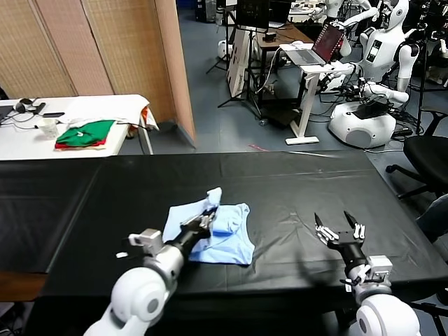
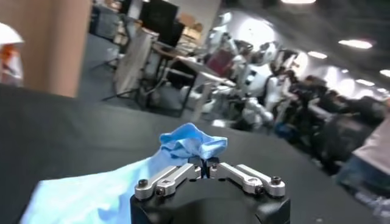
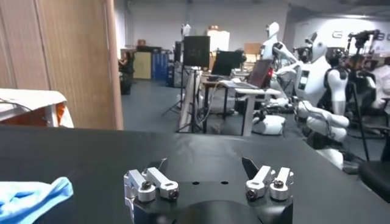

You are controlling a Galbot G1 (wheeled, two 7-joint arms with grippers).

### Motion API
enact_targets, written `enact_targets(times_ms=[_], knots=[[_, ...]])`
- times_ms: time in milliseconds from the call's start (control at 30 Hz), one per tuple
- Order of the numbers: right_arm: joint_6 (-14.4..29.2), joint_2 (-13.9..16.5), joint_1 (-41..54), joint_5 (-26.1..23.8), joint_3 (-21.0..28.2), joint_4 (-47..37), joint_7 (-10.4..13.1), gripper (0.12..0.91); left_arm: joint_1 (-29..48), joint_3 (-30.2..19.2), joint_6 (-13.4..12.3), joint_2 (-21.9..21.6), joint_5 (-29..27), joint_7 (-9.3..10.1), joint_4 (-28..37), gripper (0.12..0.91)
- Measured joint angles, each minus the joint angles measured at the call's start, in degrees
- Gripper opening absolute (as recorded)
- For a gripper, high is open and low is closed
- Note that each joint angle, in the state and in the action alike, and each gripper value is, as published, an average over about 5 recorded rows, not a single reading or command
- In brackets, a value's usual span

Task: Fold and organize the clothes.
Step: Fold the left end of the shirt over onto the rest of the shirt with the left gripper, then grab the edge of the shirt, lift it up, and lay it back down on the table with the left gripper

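Note:
The pale light-blue T-shirt (image 1: 218, 234) lies partly folded near the middle front of the black table (image 1: 294, 182). My left gripper (image 1: 208, 220) is shut on a bunched fold of the T-shirt (image 2: 190, 143), lifting that edge well above the rest of the cloth. My right gripper (image 1: 338, 227) hovers open over bare tabletop to the right of the shirt, with nothing between its fingers. A corner of the T-shirt (image 3: 30, 198) shows at the edge of the right wrist view, well apart from the right gripper (image 3: 204, 165).
A white side table (image 1: 70, 119) at the back left holds folded green-and-red garments (image 1: 85, 134) and small items. Behind the black table stand a desk with a laptop (image 1: 315, 47), other robots (image 1: 374, 77) and an office chair (image 1: 430, 157).

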State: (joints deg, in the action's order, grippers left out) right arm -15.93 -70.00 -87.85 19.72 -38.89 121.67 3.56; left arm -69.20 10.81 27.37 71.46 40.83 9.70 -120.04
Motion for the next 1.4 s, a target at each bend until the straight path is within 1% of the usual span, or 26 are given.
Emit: enact_targets(times_ms=[167,367,533,600,633,733,767,833,867,900,967,1000,1100,1233,1400], knots=[[0.0,-0.43,-0.35,-0.07,-0.31,0.26,0.0,0.907,0.56,-2.03,-0.48,0.49,-1.7,-0.67,2.01,0.18],[-0.02,-0.38,-0.02,-0.12,-0.09,0.13,-0.1,0.907,0.48,-2.9,-1.12,1.11,-3.74,-1.05,3.81,0.18],[0.15,0.4,0.51,-0.39,0.96,-0.32,-1.3,0.907,0.56,-3.63,-1.97,2.22,-6.27,-1.56,5.47,0.182],[0.29,0.97,0.71,-0.41,1.74,-0.55,-1.85,0.907,0.57,-4.02,-2.48,3.01,-7.3,-1.97,6.2,0.216],[0.33,1.29,0.8,-0.36,2.17,-0.64,-2.1,0.907,0.53,-4.22,-2.65,3.45,-7.64,-2.1,6.47,0.253],[0.37,2.46,1.1,-0.03,3.83,-0.74,-2.82,0.907,0.13,-5.0,-2.87,4.96,-7.64,-2.26,6.66,0.418],[0.37,2.89,1.25,0.1,4.47,-0.75,-3.07,0.907,-0.08,-5.33,-2.9,5.51,-7.54,-2.28,6.51,0.494],[0.33,3.77,1.64,0.42,5.9,-0.75,-3.48,0.907,-0.54,-6.04,-3.06,6.54,-7.55,-2.35,5.96,0.607],[0.25,4.17,1.89,0.61,6.64,-0.75,-3.61,0.907,-0.8,-6.35,-3.23,7.0,-7.83,-2.51,5.56,0.682],[0.14,4.53,2.18,0.78,7.41,-0.76,-3.7,0.907,-1.04,-6.6,-3.45,7.36,-8.23,-2.74,5.13,0.739],[-0.2,5.06,3.02,0.98,9.15,-0.92,-3.74,0.907,-1.49,-6.77,-3.99,7.73,-9.35,-3.42,4.14,0.837],[-0.41,5.23,3.57,0.93,10.11,-1.09,-3.74,0.907,-1.67,-6.67,-4.28,7.74,-10.05,-3.82,3.62,0.868],[-0.87,5.36,5.85,0.06,13.37,-2.06,-3.73,0.907,-1.93,-5.59,-5.14,7.2,-12.49,-4.69,2.18,0.902],[-1.16,4.8,10.11,-1.18,18.47,-4.42,-3.7,0.907,-2.53,-2.79,-6.24,5.29,-14.79,-5.13,1.09,0.906],[-1.13,3.32,16.07,-1.91,24.68,-8.8,-3.58,0.907,-4.49,2.33,-7.26,2.32,-16.95,-5.23,0.1,0.907]])
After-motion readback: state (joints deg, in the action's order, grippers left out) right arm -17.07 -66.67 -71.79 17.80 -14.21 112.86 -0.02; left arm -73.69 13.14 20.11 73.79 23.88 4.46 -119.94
